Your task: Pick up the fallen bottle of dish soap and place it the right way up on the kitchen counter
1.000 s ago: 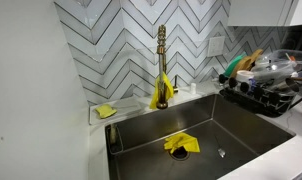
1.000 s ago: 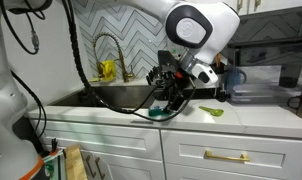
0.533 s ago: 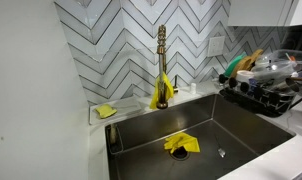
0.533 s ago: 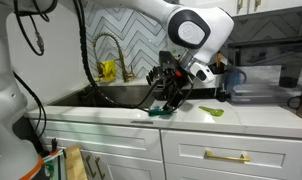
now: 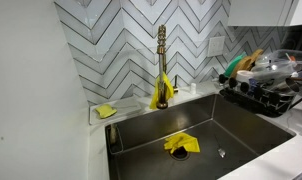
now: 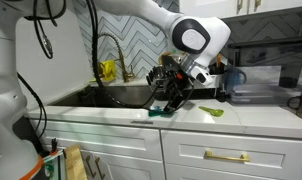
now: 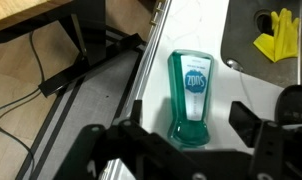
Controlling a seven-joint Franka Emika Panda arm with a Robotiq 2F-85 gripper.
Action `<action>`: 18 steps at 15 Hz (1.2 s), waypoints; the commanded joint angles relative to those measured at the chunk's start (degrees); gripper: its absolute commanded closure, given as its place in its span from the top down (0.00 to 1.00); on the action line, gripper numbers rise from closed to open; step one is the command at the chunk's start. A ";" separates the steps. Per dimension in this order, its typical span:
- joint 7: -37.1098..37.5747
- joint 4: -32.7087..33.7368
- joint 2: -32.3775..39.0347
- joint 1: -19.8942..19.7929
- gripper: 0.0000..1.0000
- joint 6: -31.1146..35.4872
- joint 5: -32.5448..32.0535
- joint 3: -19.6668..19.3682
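The dish soap bottle (image 7: 193,95) is teal green with a white label with blue lettering. It lies on its side on the white kitchen counter (image 7: 216,40), near the counter's front edge. In the wrist view my gripper (image 7: 188,128) is open, with one finger on each side of the bottle's wide end, not closed on it. In an exterior view the gripper (image 6: 169,100) hangs just above the bottle (image 6: 161,112), on the counter (image 6: 251,118) in front of the sink. The other exterior view shows neither bottle nor gripper.
The steel sink (image 5: 191,130) holds a yellow glove (image 5: 181,143). A gold faucet (image 5: 162,60) with a yellow cloth, a sponge (image 5: 107,111) and a full dish rack (image 5: 266,80) surround it. A small green item (image 6: 213,111) lies on the counter beside the gripper.
The arm's upper links shifted slightly. The gripper is starting to close over the lying bottle, which has not moved.
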 commanded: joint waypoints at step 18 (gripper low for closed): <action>7.19 -0.46 2.51 1.49 0.67 7.79 -2.22 1.79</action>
